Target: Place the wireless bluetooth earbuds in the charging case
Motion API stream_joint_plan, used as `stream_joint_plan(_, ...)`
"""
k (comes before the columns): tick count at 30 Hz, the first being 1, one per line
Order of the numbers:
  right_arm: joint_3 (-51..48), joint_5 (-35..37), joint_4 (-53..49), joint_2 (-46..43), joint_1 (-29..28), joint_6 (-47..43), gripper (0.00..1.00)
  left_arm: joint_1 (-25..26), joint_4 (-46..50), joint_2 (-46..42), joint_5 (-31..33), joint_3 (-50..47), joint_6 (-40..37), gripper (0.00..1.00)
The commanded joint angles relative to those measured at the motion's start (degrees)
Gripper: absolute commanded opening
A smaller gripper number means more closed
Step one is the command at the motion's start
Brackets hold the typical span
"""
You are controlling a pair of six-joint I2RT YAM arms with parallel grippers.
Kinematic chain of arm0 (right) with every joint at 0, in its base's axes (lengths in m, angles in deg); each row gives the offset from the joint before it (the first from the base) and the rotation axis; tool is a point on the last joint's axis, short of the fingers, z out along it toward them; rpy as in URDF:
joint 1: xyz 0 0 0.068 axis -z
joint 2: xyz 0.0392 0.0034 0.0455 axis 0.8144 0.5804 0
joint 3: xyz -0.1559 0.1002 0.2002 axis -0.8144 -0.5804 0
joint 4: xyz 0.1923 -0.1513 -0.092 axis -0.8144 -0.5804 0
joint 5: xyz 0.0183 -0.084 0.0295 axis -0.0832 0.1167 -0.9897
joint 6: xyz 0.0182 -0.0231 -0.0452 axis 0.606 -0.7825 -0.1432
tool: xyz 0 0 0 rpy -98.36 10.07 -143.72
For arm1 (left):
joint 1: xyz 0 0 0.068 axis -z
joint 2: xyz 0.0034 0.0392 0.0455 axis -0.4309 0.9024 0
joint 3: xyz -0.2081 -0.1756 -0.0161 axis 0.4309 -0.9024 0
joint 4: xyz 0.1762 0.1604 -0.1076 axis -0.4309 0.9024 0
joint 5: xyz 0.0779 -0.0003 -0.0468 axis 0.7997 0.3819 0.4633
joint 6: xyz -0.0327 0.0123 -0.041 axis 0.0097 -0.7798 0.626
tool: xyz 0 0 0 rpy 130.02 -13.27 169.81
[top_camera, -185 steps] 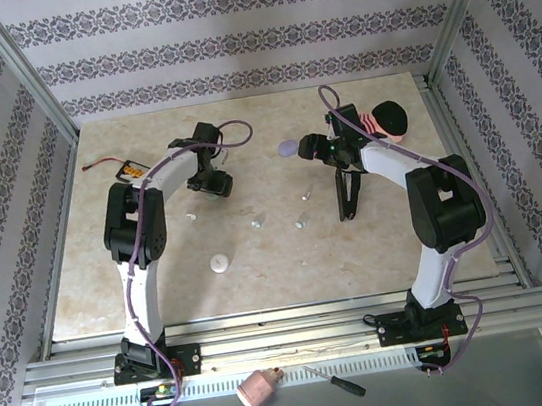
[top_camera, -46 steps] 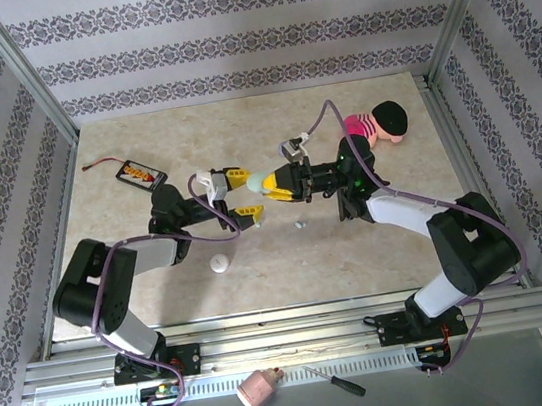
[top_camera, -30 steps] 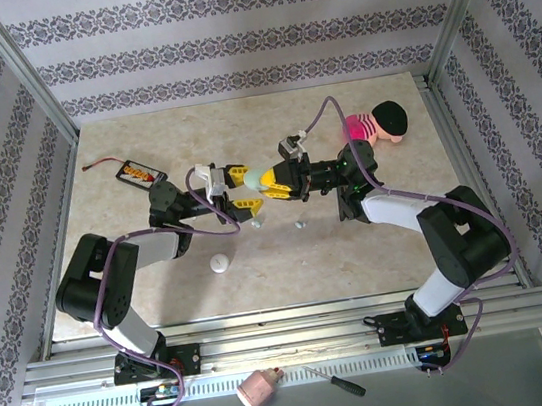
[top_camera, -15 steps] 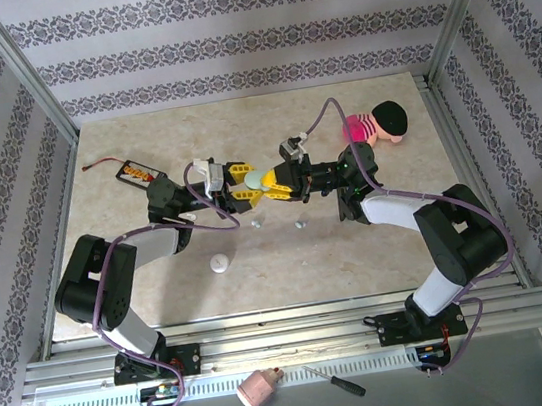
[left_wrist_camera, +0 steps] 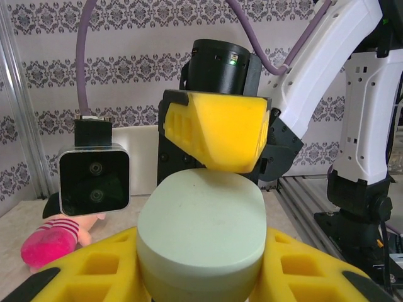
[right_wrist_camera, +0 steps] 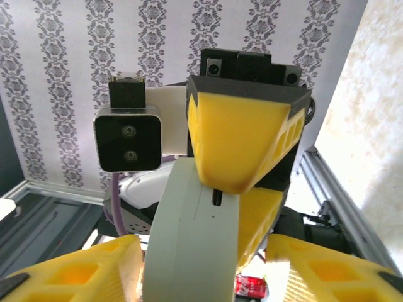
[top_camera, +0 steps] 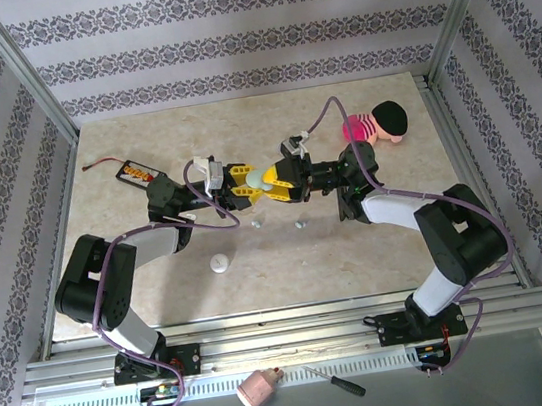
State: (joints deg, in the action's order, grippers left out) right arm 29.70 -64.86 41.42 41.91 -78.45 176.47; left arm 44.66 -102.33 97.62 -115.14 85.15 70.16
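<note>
Right gripper (top_camera: 271, 184) jaws eased apart since moment ago; left gripper (top_camera: 244, 184) now clenched on pale mint-green pebble-shaped plastic case (left_wrist_camera: 201, 220), mid-air. Tiny plastic earbuds (top_camera: 257, 222) lie loose on beige table (top_camera: 359, 251) below; none inserted.

In the top external view the table (top_camera: 261, 275) is looked down on from above and behind the arm bases, toward its far edge; all four edges are taken in. The left wrist view is taken high over the table's middle and is faced toward the right edge; the right arm's camera (left_wrist_camera: 94, 179) is met head-on. The right wrist view is faced the opposite way and is rolled on its side; the left arm's camera (right_wrist_camera: 128, 138) is met there. The mint-green case (top_camera: 256, 178), very near both wrist lenses, is shared by all three views, the pink doll (top_camera: 381, 125) by the top and left wrist views.
</note>
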Motion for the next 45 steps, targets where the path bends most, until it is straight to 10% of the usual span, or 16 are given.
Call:
stream_joint_plan(1,1.8,0.0,-3.3,-2.8,1.1,-7.7,0.6,0.6,-2.8,-0.3,-0.7,0.5,3.2,0.26)
stream_joint_plan(22,5.5,8.4,-21.3,-9.9,6.6,-42.2,0.71,-1.4,-2.7,-1.8,3.6,-3.0,6.8,0.26)
stream_joint_plan(35,6.1,-5.9,-31.5,-18.4,8.2,-78.2,0.8,-1.4,-2.7,-2.9,0.0,-3.2,9.4,0.26)
stream_joint_plan(45,17.4,9.0,-71.0,-18.8,4.6,-109.9,0.82,-1.5,-2.7,-2.6,-1.3,-4.2,8.6,0.26)
